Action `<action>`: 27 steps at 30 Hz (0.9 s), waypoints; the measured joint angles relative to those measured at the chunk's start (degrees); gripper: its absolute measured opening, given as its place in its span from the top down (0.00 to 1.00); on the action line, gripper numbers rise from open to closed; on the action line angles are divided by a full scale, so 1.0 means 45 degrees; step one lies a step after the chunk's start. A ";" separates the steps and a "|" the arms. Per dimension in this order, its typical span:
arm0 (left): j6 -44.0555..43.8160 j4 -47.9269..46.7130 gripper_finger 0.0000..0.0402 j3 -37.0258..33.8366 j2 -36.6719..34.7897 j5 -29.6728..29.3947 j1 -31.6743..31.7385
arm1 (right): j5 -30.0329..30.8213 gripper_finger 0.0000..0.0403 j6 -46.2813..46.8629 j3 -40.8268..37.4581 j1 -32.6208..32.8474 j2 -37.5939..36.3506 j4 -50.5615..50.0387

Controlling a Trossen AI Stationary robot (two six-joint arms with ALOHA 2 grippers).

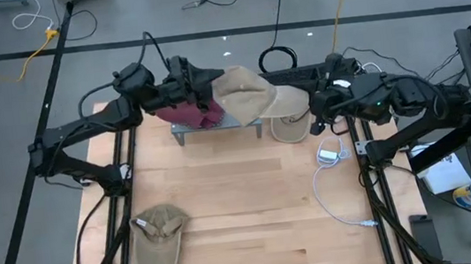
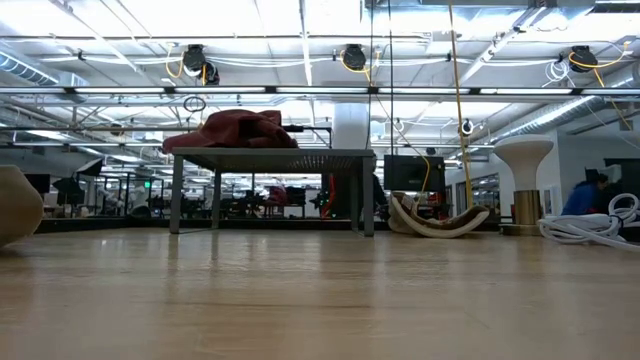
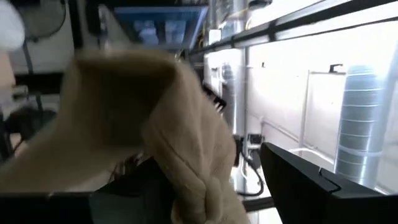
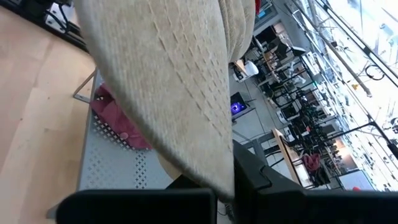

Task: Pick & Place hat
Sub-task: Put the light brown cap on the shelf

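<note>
A tan cap (image 1: 249, 95) hangs in the air between both grippers, above the far end of a small grey rack (image 1: 184, 134). My left gripper (image 1: 212, 86) is part open at its crown side, and my right gripper (image 1: 308, 106) is shut on its brim side. A dark red hat (image 1: 191, 112) lies on top of the rack (image 2: 270, 155). The tan cap fills both wrist views (image 3: 124, 118) (image 4: 168, 93). It is above the low view's frame. My left gripper is part open around the tan cap's crown cloth (image 3: 193, 180), bunched in folds between its two fingers (image 3: 298, 180). It comes roughly level from the table's left. The cap is lifted clear above the rack. My right gripper holds the cap by its brim side (image 4: 205, 168), coming from the table's right. The cloth itself hides the pinch. The cap is clear of the rack and drapes in front of the fingers (image 4: 261, 180).
A second tan cap (image 1: 158, 234) lies on the near left of the table. A pale hat (image 1: 293, 127) lies upturned beside the rack's right end (image 2: 430, 215). A white cable (image 1: 334, 174) trails along the right side. Bare wood lies in the middle.
</note>
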 joint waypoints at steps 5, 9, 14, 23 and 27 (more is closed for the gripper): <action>-0.0058 0.0039 0.43 -0.0005 -0.0008 0.0134 0.0000 | 0.0005 0.99 -0.0001 0.0000 -0.0005 0.0009 -0.0001; -0.0063 0.0075 0.49 -0.0005 -0.0016 0.0058 0.0000 | 0.0034 0.99 -0.0001 0.0000 -0.0005 0.0009 -0.0010; -0.0091 0.0158 0.65 -0.0005 -0.0071 0.0121 0.0000 | 0.0053 0.99 -0.0162 0.0000 -0.0005 0.0004 -0.0034; 0.0161 0.0109 0.95 -0.0005 -0.0066 0.0652 0.0000 | 0.0058 0.96 -0.0030 0.0005 -0.0005 -0.0054 -0.0248; 0.0681 0.0051 0.94 -0.0005 -0.0066 0.0853 0.0000 | 0.0039 0.87 -0.0004 0.0005 -0.0005 -0.0044 -0.0372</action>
